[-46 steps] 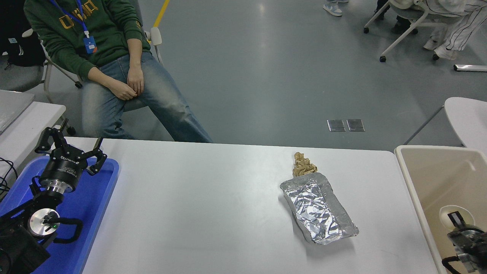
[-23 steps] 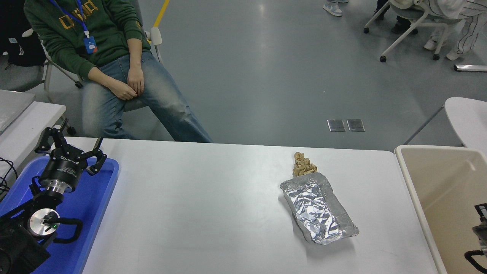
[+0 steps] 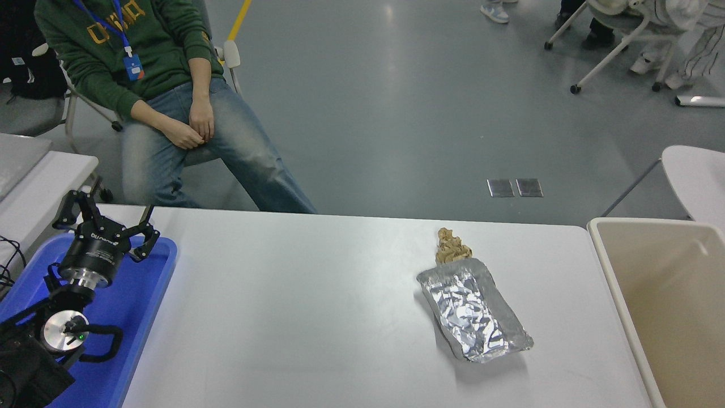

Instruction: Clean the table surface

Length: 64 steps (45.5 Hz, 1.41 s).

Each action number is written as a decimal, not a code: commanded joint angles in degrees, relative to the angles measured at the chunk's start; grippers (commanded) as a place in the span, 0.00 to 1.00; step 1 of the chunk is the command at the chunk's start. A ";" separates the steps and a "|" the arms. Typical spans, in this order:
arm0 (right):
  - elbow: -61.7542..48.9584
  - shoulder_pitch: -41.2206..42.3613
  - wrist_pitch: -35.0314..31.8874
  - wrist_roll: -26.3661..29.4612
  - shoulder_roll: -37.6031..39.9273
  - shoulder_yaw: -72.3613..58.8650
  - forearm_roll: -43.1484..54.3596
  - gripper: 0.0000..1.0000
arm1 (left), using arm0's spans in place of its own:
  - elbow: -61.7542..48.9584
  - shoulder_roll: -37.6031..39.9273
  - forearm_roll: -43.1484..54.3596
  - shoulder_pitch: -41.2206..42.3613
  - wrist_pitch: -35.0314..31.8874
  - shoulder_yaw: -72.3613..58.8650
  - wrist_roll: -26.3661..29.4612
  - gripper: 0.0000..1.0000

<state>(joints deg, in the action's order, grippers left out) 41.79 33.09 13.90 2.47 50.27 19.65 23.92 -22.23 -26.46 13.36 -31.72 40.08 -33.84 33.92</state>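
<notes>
The table surface (image 3: 317, 317), white with rounded far corners, is seen to fill the lower middle of the head view. Two items are found on its right half: a crumpled silver foil tray (image 3: 473, 309), lying at a slant, and a wad of brown crumpled paper (image 3: 451, 246) touching the tray's far end. The rest of the surface is observed as plain white.

At the surface's left end a blue tray (image 3: 136, 317) is noted, partly covered by the left arm. The left gripper (image 3: 107, 229) is held over the tray's far part, its jaws spread apart with nothing between them. At the right end a beige bin (image 3: 668, 294) is recorded just beside the surface's edge; its visible interior is plain. The right gripper is not seen in this view.

Beyond the far edge, at upper left, a person in a green sweatshirt and jeans (image 3: 170, 113) is seated on a chair, hands resting together on the lap. A second white table (image 3: 696, 175) is noted at the right edge, well apart on the grey floor.
</notes>
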 commanded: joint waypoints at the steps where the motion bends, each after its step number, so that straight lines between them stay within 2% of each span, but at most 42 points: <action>1: 14.36 -0.22 -0.19 -0.10 4.31 5.39 -0.19 0.99 | 0.00 0.00 0.00 0.00 0.00 0.00 0.00 1.00; 11: 25.35 -0.57 0.16 -0.18 2.29 11.28 -2.12 0.99 | 0.00 0.00 0.00 -0.09 0.00 0.00 0.00 1.00; 27: 27.38 -1.45 -0.10 -0.27 -10.10 19.81 -7.22 0.99 | 0.00 0.00 0.00 -0.09 0.00 -0.09 0.00 1.00; 46: 25.97 -4.70 -1.33 -1.15 -26.89 27.80 -7.31 0.99 | 0.00 0.00 0.00 0.00 0.00 -0.09 0.00 1.00; 55: 19.56 -5.41 -2.91 -1.15 -35.59 32.99 -7.31 0.99 | 0.00 0.00 0.00 0.00 0.00 -0.09 0.00 1.00; 64: 14.73 -4.88 -3.88 -1.15 -38.14 36.42 -7.31 0.99 | 0.00 0.00 0.00 0.00 0.00 -0.09 0.00 1.00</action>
<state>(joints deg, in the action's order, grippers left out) 61.98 28.23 11.20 1.36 17.62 51.33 16.64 -22.24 -26.43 13.36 -31.73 40.08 -33.93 33.93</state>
